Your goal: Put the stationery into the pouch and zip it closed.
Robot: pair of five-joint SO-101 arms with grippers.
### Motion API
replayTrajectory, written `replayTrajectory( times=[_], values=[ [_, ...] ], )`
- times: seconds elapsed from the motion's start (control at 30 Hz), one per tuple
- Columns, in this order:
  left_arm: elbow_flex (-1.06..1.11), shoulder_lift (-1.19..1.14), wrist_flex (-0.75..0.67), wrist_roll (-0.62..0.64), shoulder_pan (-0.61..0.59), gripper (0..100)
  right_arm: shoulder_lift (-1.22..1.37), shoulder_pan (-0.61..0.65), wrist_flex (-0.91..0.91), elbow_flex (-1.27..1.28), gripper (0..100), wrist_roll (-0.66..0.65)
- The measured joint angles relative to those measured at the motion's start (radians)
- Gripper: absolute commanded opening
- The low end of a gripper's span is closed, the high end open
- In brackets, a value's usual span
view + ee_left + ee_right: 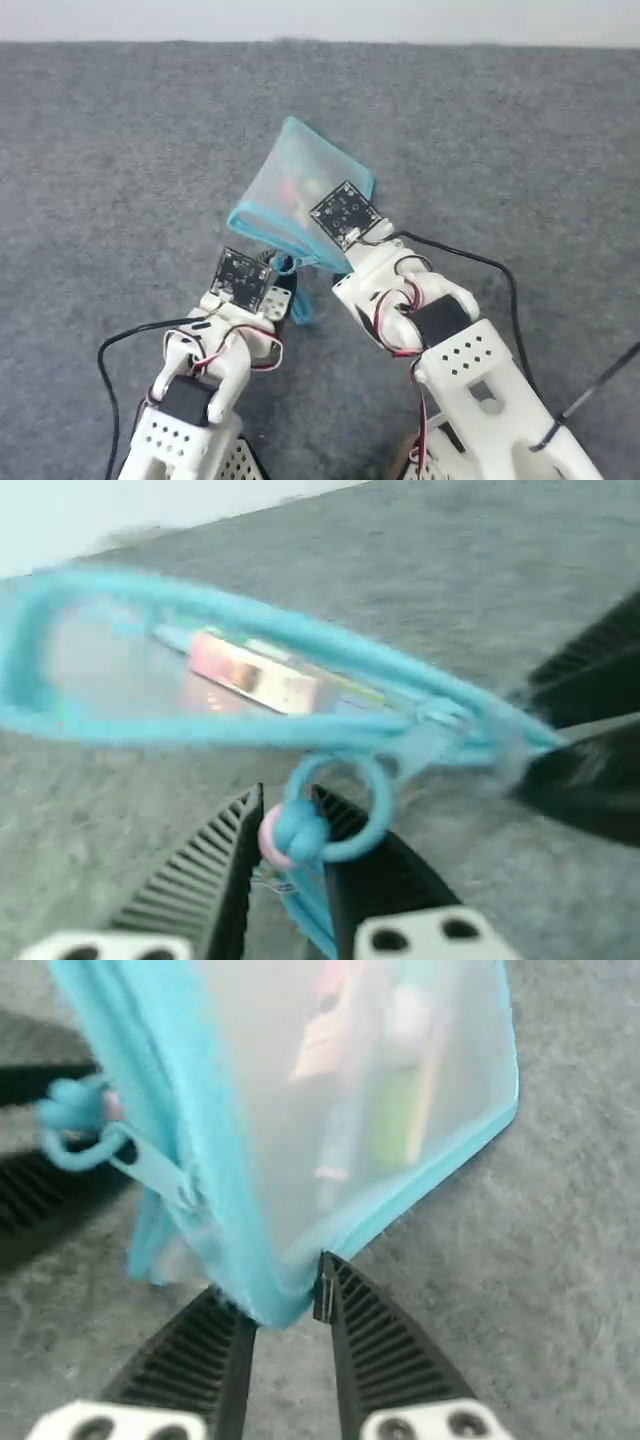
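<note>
Stationery (255, 675) loaded, pouch (300, 180) unzipped: my left end effector (288, 805) grips the zipper pull (298, 832), my right end effector (285, 1295) clamps a corner.

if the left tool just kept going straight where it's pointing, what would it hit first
The left tool holds the zipper pull between its fingers; straight ahead it would most likely meet the pouch at its zipper edge, though depth is hard to judge.
</note>
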State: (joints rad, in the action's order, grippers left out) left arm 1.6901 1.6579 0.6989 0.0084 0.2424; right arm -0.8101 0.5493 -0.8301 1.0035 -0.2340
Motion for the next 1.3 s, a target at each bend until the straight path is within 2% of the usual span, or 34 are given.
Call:
replayTrajectory(
  times=[0.23, 0.5, 0.6, 0.7, 0.87, 0.93, 1.07, 1.2, 1.3],
  values=[
    [0.000, 0.000, 0.000, 0.000, -0.025, 1, 0.000, -0.064, 0.011, 0.032, 0.5, -0.029],
    [-0.011, 0.000, 0.000, 0.000, -0.183, 1, 0.040, -0.098, 0.014, 0.037, 0.6, -0.028],
    [-0.012, 0.000, 0.000, 0.000, -0.186, 1, 0.094, -0.104, 0.048, 0.037, 0.7, -0.026],
    [-0.012, 0.000, 0.002, 0.000, -0.153, 1, 0.100, -0.064, 0.071, 0.037, 5.0, -0.026],
    [-0.012, 0.000, 0.002, 0.000, -0.127, 1, 0.080, 0.068, 0.077, 0.037, 26.9, -0.028],
    [-0.012, 0.000, 0.002, 0.000, -0.126, 1, 0.052, 0.101, 0.077, 0.037, 31.9, -0.028],
    [-0.012, 0.000, 0.002, 0.000, -0.124, 1, 0.023, 0.141, 0.118, 0.063, 30.7, -0.026],
    [-0.014, 0.000, 0.002, 0.000, -0.124, 1, 0.021, 0.213, 0.259, 0.135, 27.0, -0.026],
    [-0.014, 0.000, 0.006, 0.000, -0.124, 1, 0.021, 0.219, 0.350, 0.141, 24.3, -0.048]
  ],
)
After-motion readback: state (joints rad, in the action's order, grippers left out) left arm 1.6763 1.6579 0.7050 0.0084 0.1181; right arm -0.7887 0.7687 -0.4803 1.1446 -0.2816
